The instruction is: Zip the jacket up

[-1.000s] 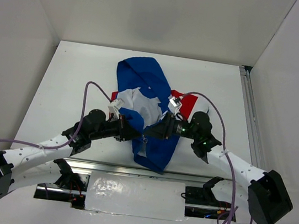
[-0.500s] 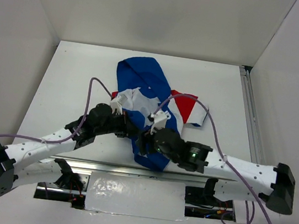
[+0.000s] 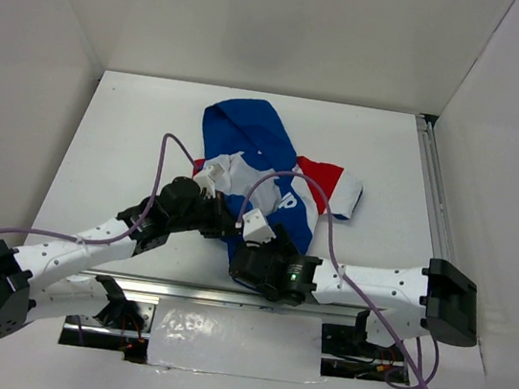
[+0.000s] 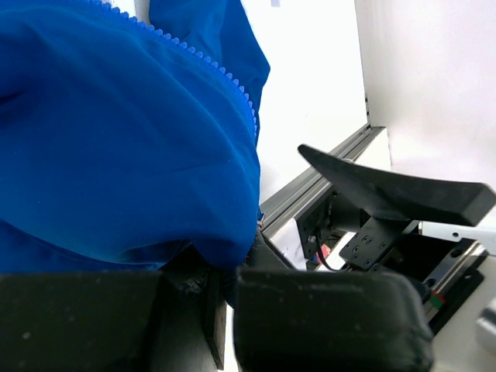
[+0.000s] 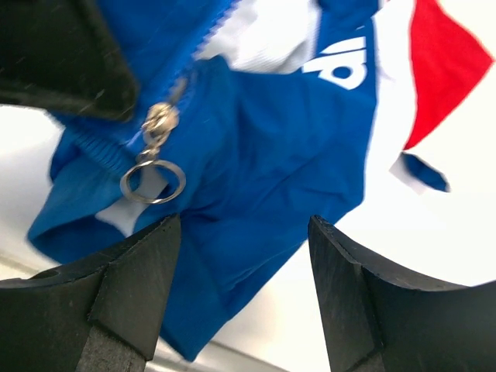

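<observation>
1. Reaching from the near left corner, the left arm point(image 3: 88, 243) runs diagonally up and right across the table point(image 3: 133, 128), its wrist low over the near part of the jacket point(image 3: 257, 146).
2. The left gripper point(image 3: 228, 229) has its jaws closed to a narrow slit. In the left wrist view a fold of blue cloth is pinched between its pads point(image 4: 325, 318).
3. The right arm point(image 3: 373, 283) lies almost flat along the near edge of the table, stretched leftward from its base on the right.
4. The right gripper point(image 5: 242, 232) is spread wide and holds nothing. Its fingers point(image 5: 124, 302) frame the jacket's lower front without touching it.
5. The jacket lies in the middle of the table, blue hood towards the far side and hem at the near edge, just beside the metal rail point(image 4: 310, 190).
6. Its front is unzipped: pale lining point(image 3: 238, 174) shows between the blue halves, and a line of zipper teeth point(image 4: 209, 66) runs along the raised edge of the pinched fold.
7. The zipper pull point(image 5: 157, 124) sits low near the hem with a metal ring point(image 5: 153, 180) hanging from it, just beside the left gripper's dark finger and above the right gripper's left finger.
8. White lettering point(image 5: 339, 66) is on the blue chest panel, and a red panel point(image 5: 442, 70) spreads out to the right on the table.
</observation>
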Available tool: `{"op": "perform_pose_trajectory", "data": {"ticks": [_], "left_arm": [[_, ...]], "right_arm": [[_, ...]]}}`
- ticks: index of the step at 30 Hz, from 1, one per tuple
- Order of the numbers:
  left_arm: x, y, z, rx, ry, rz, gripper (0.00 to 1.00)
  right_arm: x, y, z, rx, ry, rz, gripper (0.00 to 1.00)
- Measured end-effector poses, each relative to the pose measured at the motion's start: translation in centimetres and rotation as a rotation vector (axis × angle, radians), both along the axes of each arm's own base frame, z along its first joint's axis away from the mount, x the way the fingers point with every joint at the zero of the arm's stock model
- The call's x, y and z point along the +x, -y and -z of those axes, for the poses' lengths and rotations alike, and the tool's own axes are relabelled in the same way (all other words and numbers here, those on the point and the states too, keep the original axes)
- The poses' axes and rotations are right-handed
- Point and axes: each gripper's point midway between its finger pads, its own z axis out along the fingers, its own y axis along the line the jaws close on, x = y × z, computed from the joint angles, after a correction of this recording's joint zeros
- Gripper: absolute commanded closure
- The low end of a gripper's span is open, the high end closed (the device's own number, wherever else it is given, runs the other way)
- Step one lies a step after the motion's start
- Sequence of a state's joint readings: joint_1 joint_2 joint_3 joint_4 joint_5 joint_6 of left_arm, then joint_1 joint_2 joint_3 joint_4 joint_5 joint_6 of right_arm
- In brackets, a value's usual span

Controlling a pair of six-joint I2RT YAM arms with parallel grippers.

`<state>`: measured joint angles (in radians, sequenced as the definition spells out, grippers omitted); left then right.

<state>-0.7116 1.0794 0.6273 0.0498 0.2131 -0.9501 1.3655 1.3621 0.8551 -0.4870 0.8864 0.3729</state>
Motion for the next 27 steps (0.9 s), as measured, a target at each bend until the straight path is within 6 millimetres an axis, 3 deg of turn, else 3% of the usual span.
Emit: {"op": "perform_pose_trajectory", "data": {"ticks": [5,16,27], "left_arm": [[0.0,0.0,0.0,0.000,0.000,0.000,1.00],[0.0,0.0,0.4,0.011,-0.012,0.000,1.00],[0.0,0.0,0.4,0.009,-0.011,0.000,1.00]], "right_arm": [[0.3,-0.1,-0.3,-0.003,0.018,-0.003,0.27],[-1.8,-2.6,-0.6,0.150,-0.106,-0.188,0.26],[0.6,-2.6,1.1,0.164,-0.114,-0.124,0.27]]}}
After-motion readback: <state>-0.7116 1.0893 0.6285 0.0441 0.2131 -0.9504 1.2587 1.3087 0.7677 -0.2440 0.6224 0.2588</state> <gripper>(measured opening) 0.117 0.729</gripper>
